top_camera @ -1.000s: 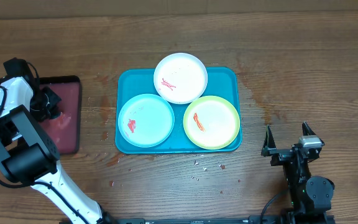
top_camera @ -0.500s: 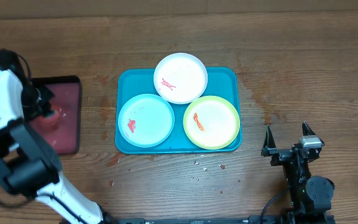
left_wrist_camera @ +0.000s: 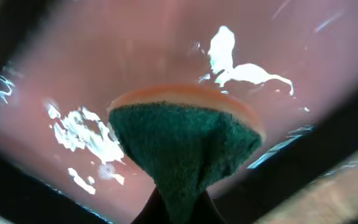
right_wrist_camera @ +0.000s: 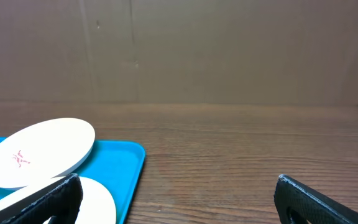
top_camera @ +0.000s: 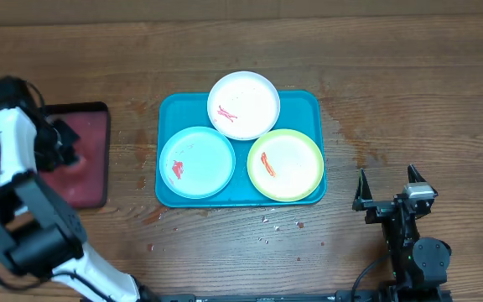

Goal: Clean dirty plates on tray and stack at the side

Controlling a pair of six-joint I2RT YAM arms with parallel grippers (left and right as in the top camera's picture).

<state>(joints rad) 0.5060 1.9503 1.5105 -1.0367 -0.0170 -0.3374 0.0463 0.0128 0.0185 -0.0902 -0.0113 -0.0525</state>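
Left gripper (top_camera: 62, 144): jaws were clenched on green-and-orange sponge (left_wrist_camera: 185, 149) over black-rimmed pink-red tray (top_camera: 90, 172). Right gripper (top_camera: 386, 191): jaws stood released, empty, near large turquoise plastic tray (top_camera: 309, 101).

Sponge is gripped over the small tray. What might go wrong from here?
The left end effector pinches the sponge by one narrow end; scrubbing may twist it loose. The white plate overhangs the turquoise tray's far rim, so pressing could tip or slide it.
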